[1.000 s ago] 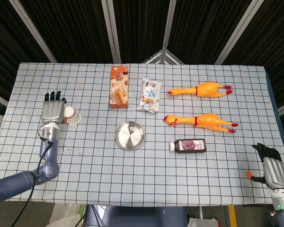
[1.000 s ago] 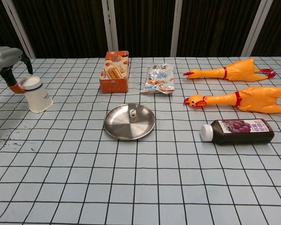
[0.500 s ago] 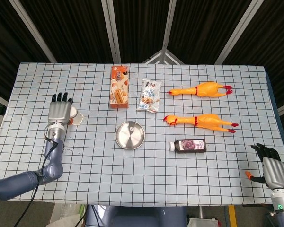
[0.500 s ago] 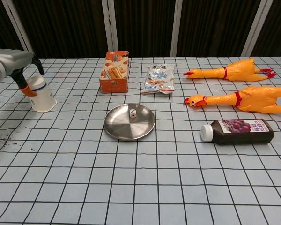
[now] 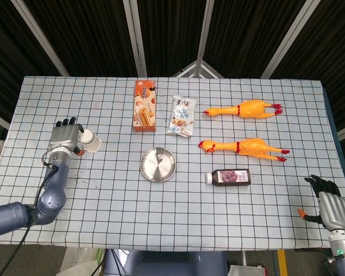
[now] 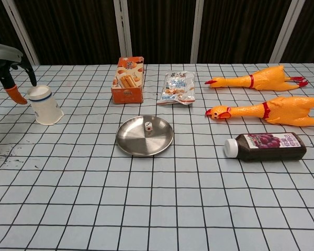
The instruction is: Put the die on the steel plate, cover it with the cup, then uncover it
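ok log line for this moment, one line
die: on steel plate, uncovered | cup: upside down on table | left hand: beside cup | right hand: idle

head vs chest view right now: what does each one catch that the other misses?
Head view only: the right robot hand, open at the table's near right corner, and the whole left arm behind the left robot hand.

Chest view only: the die resting uncovered on the steel plate; from overhead it cannot be made out. It also shows the cup standing upside down, with the left robot hand's fingers apart beside it, not gripping.

Both: plate, cup, biscuit box, snack bag, two rubber chickens, dark bottle on its side.
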`<action>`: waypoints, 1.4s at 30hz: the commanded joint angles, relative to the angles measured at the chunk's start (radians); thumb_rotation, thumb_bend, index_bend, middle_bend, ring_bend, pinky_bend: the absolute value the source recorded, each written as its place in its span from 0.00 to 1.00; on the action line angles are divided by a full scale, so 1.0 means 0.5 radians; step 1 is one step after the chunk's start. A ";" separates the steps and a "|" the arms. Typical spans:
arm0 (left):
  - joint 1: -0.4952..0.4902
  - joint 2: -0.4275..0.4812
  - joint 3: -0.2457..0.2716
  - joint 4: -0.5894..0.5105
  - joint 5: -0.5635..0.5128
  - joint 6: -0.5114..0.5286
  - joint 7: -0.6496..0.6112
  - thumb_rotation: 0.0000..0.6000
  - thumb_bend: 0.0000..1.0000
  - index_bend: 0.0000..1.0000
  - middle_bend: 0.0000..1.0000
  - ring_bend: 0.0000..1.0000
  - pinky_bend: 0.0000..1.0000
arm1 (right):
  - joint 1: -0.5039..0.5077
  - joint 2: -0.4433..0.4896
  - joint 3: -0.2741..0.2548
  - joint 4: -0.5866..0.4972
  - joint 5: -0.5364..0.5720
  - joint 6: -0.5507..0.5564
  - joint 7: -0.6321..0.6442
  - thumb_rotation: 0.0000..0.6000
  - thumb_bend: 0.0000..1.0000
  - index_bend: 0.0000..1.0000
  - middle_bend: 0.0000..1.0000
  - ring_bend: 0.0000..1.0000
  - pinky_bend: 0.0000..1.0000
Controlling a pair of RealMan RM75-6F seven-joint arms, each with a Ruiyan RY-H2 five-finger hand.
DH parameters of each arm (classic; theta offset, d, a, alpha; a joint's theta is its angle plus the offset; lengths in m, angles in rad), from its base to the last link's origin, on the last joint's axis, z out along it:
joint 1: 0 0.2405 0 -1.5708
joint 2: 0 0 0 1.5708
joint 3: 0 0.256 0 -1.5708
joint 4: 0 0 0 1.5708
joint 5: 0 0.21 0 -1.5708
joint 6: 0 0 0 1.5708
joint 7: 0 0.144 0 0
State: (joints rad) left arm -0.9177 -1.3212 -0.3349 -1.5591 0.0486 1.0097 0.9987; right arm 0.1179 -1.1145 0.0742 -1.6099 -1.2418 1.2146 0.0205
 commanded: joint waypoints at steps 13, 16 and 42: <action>-0.282 0.114 0.022 0.035 -0.358 0.075 0.342 1.00 0.32 0.28 0.00 0.00 0.00 | 0.010 -0.010 -0.002 0.006 0.067 -0.044 -0.045 1.00 0.23 0.18 0.10 0.10 0.00; -0.285 0.071 0.059 0.099 -0.303 0.067 0.332 1.00 0.32 0.27 0.00 0.00 0.00 | 0.012 -0.009 -0.003 0.001 0.076 -0.057 -0.041 1.00 0.23 0.18 0.10 0.10 0.00; -0.248 -0.182 0.217 0.565 -0.059 -0.284 0.141 1.00 0.30 0.25 0.00 0.00 0.00 | 0.041 -0.039 0.007 0.055 0.166 -0.139 -0.057 1.00 0.23 0.18 0.10 0.10 0.00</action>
State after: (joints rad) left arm -1.0412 -1.4074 -0.2286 -1.2789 0.0117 0.8720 1.0755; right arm 0.1379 -1.1336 0.0777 -1.5827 -1.1591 1.1456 -0.0080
